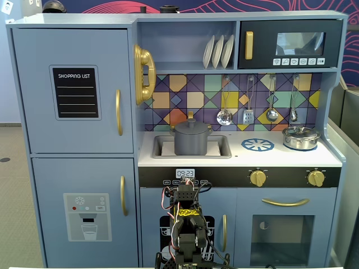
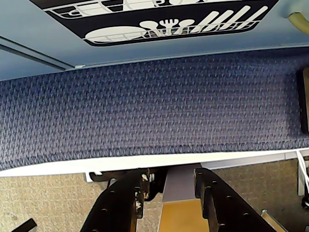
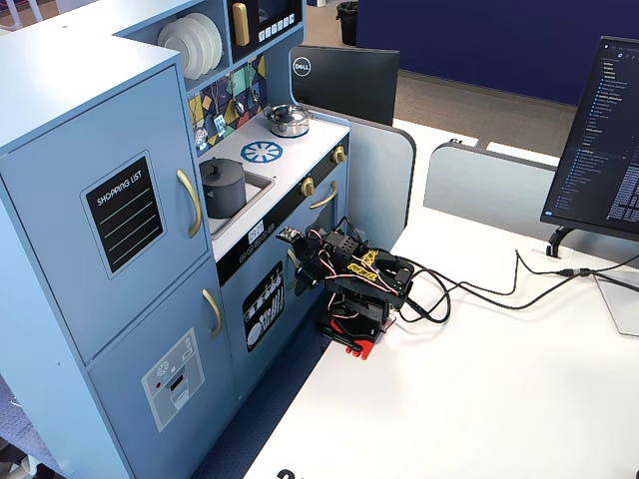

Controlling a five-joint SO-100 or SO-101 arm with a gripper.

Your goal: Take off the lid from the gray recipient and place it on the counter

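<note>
- Right up close, the arm (image 3: 357, 284) sits folded low on the white desk (image 3: 479, 399), hard against the blue toy kitchen (image 3: 70, 120), cables trailing off behind it.
- The gripper (image 2: 168, 186) shows at the bottom of the wrist view: two black fingers (image 2: 123, 203) standing apart with a clear gap between them, nothing in that gap. It looks down past the desk edge at blue carpet (image 2: 154, 106), not at any pot.
- Just behind the arm in a fixed view is the lower door with its dish-rack print (image 3: 262, 304), then the black panel with the small clock (image 1: 185, 174) above the arm's top.
- Up on the counter (image 1: 241, 158), the gray recipient (image 1: 191, 143) stands upright down in the sunken sink (image 1: 162, 148), and the lid (image 1: 192, 127) rests flat on it, knob pointing straight up. Not lifted yet.
- Here's the one that matters: the lid lies above and beyond the fingers, almost straight over the arm in that front-on fixed view, well apart. I'd judge the reach must go up and forward, then come down on the knob.
- Further along the counter, the blue burner print (image 1: 257, 145), then the shiny steel pot (image 1: 300, 138) at the right end.
- Bare counter around that burner print looks a fair landing spot.
</note>
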